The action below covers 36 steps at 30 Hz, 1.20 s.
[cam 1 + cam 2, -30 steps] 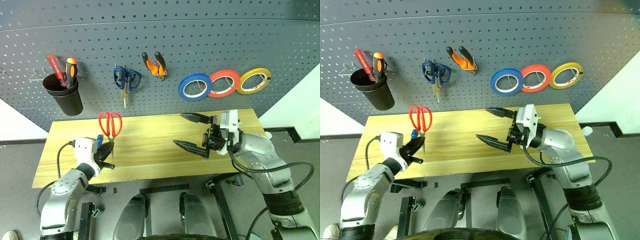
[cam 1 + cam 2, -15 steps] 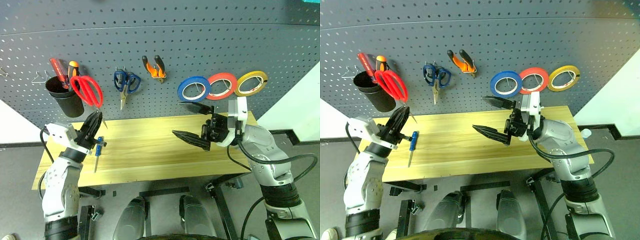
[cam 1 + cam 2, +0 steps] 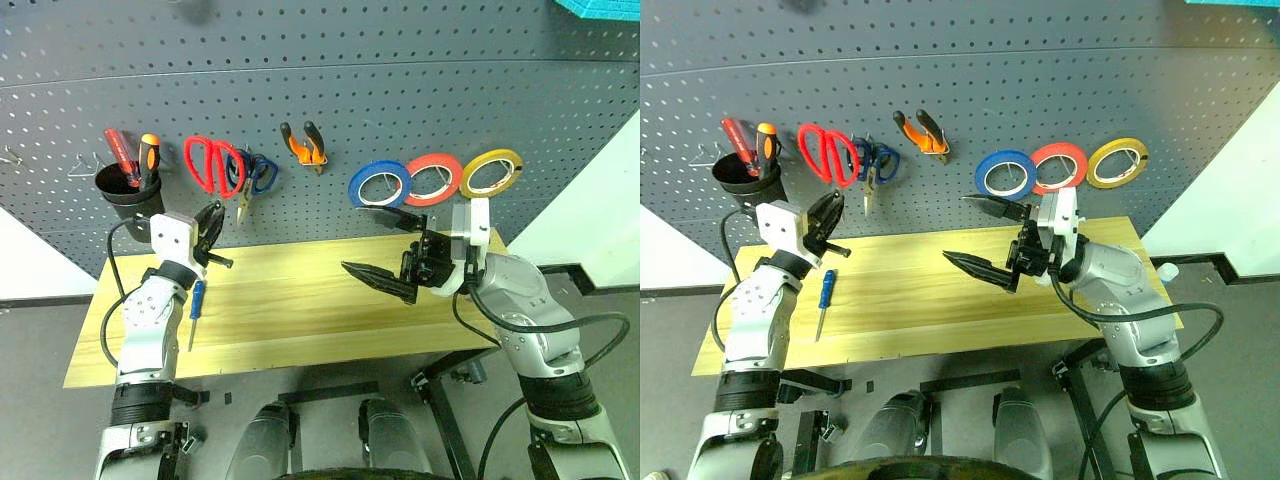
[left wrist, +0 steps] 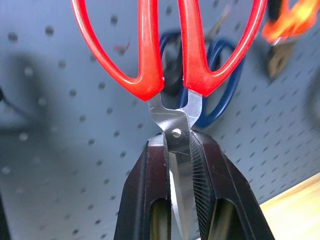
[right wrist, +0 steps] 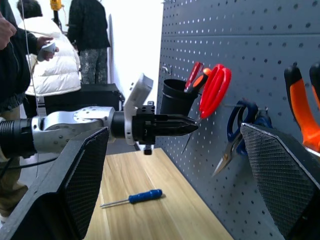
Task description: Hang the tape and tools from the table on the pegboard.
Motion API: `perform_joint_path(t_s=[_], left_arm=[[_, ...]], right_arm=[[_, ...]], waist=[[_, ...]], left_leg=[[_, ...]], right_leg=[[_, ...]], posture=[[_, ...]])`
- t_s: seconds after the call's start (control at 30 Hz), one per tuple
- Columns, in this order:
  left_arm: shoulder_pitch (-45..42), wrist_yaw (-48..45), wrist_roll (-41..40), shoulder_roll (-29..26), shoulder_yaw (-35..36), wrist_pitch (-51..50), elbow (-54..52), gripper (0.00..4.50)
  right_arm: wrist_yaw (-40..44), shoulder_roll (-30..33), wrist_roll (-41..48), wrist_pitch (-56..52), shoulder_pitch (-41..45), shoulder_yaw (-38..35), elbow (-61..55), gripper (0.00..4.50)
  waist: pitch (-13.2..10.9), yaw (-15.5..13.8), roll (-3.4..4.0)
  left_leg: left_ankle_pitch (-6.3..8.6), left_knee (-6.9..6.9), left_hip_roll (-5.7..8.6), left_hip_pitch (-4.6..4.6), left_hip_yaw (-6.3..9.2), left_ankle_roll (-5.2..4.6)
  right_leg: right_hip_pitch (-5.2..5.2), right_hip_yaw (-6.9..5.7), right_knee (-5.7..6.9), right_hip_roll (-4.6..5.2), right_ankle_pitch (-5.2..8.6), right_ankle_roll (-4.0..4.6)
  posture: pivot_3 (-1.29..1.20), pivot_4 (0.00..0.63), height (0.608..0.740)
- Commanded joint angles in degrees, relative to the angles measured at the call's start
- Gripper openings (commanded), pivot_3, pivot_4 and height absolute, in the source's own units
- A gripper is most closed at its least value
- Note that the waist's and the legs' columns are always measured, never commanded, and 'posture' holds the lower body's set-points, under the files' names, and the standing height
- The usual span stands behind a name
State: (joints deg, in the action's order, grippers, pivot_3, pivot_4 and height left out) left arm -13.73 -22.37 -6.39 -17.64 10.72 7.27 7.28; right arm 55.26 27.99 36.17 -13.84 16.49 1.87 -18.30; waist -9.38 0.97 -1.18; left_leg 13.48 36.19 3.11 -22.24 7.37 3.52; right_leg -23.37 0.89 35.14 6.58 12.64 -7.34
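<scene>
i'm holding the red-handled scissors (image 3: 206,164) by the blades with my left gripper (image 3: 210,228), its fingers (image 4: 150,190) clamping tight just below the pivot, and the handles are sitting up against the pegboard (image 3: 400,90) just beside the blue-handled scissors (image 3: 252,174). my right gripper (image 3: 385,250) is hovering over the middle of the bench (image 3: 300,320) with its fingers spread wide and gripping nothing. the blue-handled screwdriver (image 3: 195,309) is lying on the bench near its left end, while the blue tape (image 3: 378,184) and the pliers (image 3: 304,145) are hanging on the pegboard.
</scene>
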Motion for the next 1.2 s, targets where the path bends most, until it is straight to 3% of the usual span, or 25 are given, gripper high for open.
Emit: perform_joint_path(t_s=[0.03,0.13,0.43,0.57,0.67,0.77,0.9,1.2], left_arm=[[-2.2,3.3,3.2,-0.6,-0.8,2.1,1.9,0.23],[-3.3,2.8,1.9,-0.2,-1.2,0.7,3.7,0.23],[-3.1,7.0,5.5,-1.0,-1.5,0.1,4.8,3.24],[-0.1,8.1,4.0,-1.3,-0.1,-12.2,1.4,3.24],[-0.3,7.3,2.0,-2.3,-0.1,-31.6,2.2,3.24],[-2.2,9.2,2.1,-3.3,0.7,-42.2,6.2,3.24],[-7.0,12.5,3.2,-4.2,1.4,-46.3,14.9,4.47],[-19.9,13.4,4.9,-6.5,-1.1,-45.3,40.3,4.47]], right_arm=[[-0.3,0.0,0.0,0.7,0.0,-0.9,-2.8,4.43],[-0.3,0.0,0.1,0.5,-0.1,-0.8,-2.7,4.43],[-0.3,0.3,-0.6,0.6,-1.0,-0.7,-2.9,4.43],[0.4,1.3,-3.0,1.5,-2.4,0.2,-2.8,4.43],[0.5,1.3,-4.6,1.9,-3.3,0.7,-2.2,4.43],[0.6,1.8,-8.8,3.7,-4.4,2.3,-0.6,4.43],[0.8,4.1,-17.0,7.5,-7.3,6.1,2.2,4.43],[1.5,8.5,-27.4,17.1,-14.9,9.8,7.5,4.43]], waist=[[0.0,0.0,0.00],[0.1,0.0,0.00],[0.2,0.1,0.00],[0.2,0.2,0.02],[0.2,0.2,0.03],[0.2,0.3,0.03],[0.2,-0.1,0.01],[0.2,0.3,-0.04]], left_leg=[[0.00,0.01,0.00,0.01,0.00,0.00],[0.00,0.02,0.00,0.02,0.00,0.00],[0.00,0.03,0.00,0.04,0.00,0.00],[0.00,0.02,0.00,0.05,-0.01,0.00],[0.00,0.03,0.00,0.07,-0.01,-0.01],[0.00,0.04,-0.01,0.19,-0.01,-0.01],[0.00,0.05,-0.02,0.26,0.01,-0.01],[0.00,0.03,0.00,0.28,-0.02,-0.01]], right_leg=[[0.01,0.00,0.00,0.00,0.00,0.00],[0.02,0.00,0.00,0.00,-0.01,-0.01],[0.03,0.02,0.03,0.00,-0.02,-0.02],[0.03,0.03,0.03,0.00,-0.02,-0.03],[0.04,0.03,0.09,-0.01,-0.01,-0.03],[0.10,0.03,0.18,-0.04,0.02,-0.08],[0.19,0.02,0.17,-0.04,0.15,-0.28],[0.21,0.04,0.13,-0.02,0.17,-0.32]], posture=[[-0.07,0.067,0.740],[-0.07,0.067,0.740],[-0.07,0.077,0.740],[-0.07,0.083,0.740],[-0.06,0.101,0.740],[-0.06,0.114,0.740],[-0.06,0.126,0.740],[-0.09,0.141,0.740]])
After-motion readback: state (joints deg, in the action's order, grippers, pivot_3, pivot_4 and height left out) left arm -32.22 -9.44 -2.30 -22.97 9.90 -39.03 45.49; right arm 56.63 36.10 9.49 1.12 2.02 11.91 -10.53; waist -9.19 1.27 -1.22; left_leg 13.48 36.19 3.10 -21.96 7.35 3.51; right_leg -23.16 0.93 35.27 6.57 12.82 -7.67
